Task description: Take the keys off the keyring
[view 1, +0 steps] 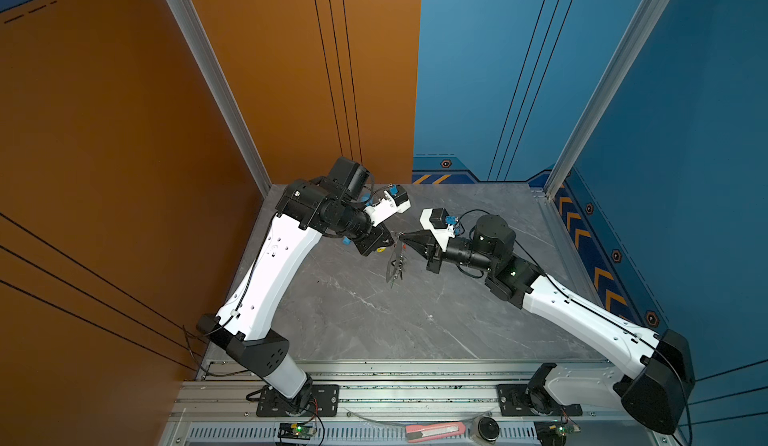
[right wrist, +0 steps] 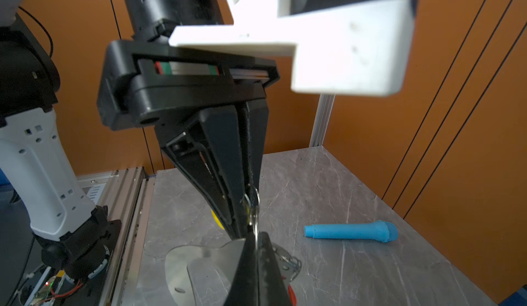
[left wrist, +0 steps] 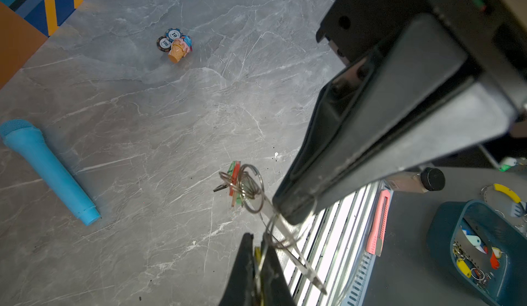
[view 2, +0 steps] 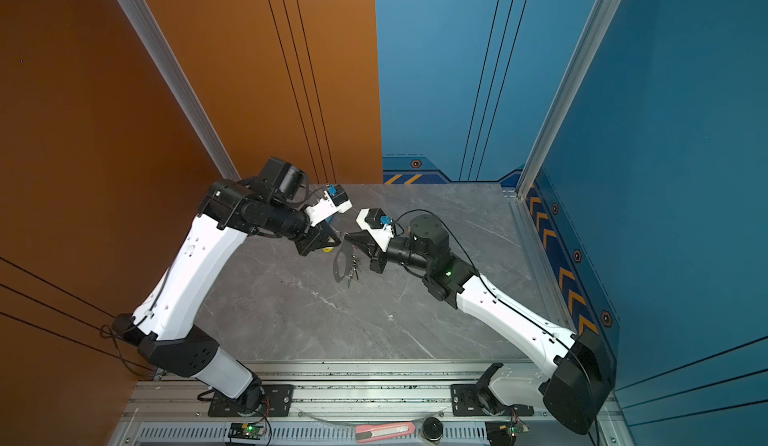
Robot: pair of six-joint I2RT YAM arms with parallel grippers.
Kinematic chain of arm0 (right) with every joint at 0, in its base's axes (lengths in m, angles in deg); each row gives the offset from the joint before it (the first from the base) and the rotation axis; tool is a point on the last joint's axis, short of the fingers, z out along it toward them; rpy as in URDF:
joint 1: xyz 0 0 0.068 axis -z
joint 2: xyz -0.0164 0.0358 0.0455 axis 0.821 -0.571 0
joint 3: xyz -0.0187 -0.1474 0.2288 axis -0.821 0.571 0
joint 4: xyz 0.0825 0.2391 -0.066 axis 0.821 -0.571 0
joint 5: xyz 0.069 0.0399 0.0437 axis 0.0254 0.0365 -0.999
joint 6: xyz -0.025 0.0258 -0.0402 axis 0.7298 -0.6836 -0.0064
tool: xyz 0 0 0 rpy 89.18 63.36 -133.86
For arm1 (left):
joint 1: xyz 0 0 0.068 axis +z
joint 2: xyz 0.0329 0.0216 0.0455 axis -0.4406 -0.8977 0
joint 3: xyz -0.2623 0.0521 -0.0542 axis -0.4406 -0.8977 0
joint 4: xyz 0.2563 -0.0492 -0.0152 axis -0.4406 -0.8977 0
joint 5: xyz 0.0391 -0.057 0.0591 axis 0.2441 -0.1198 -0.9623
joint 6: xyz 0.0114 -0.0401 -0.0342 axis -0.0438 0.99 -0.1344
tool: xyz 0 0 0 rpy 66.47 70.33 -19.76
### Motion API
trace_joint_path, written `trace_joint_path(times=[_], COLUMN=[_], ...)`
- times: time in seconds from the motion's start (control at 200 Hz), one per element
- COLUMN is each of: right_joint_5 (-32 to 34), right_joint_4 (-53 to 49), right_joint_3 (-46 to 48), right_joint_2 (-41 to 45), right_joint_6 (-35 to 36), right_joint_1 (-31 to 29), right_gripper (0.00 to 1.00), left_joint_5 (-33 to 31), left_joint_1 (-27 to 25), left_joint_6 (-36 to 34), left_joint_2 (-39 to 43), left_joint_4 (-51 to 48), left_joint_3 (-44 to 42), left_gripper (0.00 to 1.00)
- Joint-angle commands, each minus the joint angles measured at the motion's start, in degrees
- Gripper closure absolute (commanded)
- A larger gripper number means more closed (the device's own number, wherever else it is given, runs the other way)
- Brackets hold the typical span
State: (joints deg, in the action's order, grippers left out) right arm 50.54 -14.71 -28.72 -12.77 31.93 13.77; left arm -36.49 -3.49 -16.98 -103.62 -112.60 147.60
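Steel keyring [right wrist: 182,264] hangs pinched between left claw [right wrist: 242,223], right claw [right wrist: 256,249].

Grey white-veined tabletop [left wrist: 142,119], lt-blue mic [left wrist: 51,173], red+green key tags [left wrist: 234,177], silver-grey keyring [right wrist: 196,273], pink cutter [left wrist: 380,222].

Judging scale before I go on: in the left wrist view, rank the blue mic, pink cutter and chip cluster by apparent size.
1. Blue mic, clearly the largest.
2-3. Pink cutter and chip cluster: the cutter is longer and the cluster wider, too close to rank.
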Motion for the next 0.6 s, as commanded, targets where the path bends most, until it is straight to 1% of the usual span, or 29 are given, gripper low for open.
trace_joint_path(times=[0.0, 0.165, 0.3, 0.425, 0.526, 0.596], right_joint_5=[1.94, 3.62, 3.65, 3.89, 3.73, 3.41], right_joint_4=[13.32, 20.55, 22.86, 21.33, 21.20, 19.04], right_joint_3=[-0.09, 1.15, 1.66, 3.01, 3.78, 3.39], right_joint_2=[2.05, -0.05, -2.01, -2.63, -2.64, -2.16], right_joint_6=[-7.64, -11.37, -12.43, -10.43, -10.35, -8.76], right_joint_1=[-0.95, -2.94, -3.54, -3.50, -2.94, -2.72], right_gripper=[1.00, 1.00, 1.00, 0.85, 0.82, 0.79], left_joint_5=[-0.27, 2.22, 4.27, 4.11, 3.37, 2.77], left_joint_1=[1.30, 0.24, -1.19, -1.57, -1.40, -1.31], left_joint_6=[1.45, 1.77, 3.00, 3.65, 3.66, 3.57], left_joint_2=[-0.26, -1.53, -1.60, -0.89, -0.32, -0.17], left_joint_4=[-2.20, -2.30, -2.21, -2.21, -2.23, -2.21], left_joint_3=[0.24, 2.31, 5.27, 7.22, 7.32, 7.23], left_gripper=[1.00, 1.00, 1.00, 1.00, 1.00, 1.00])
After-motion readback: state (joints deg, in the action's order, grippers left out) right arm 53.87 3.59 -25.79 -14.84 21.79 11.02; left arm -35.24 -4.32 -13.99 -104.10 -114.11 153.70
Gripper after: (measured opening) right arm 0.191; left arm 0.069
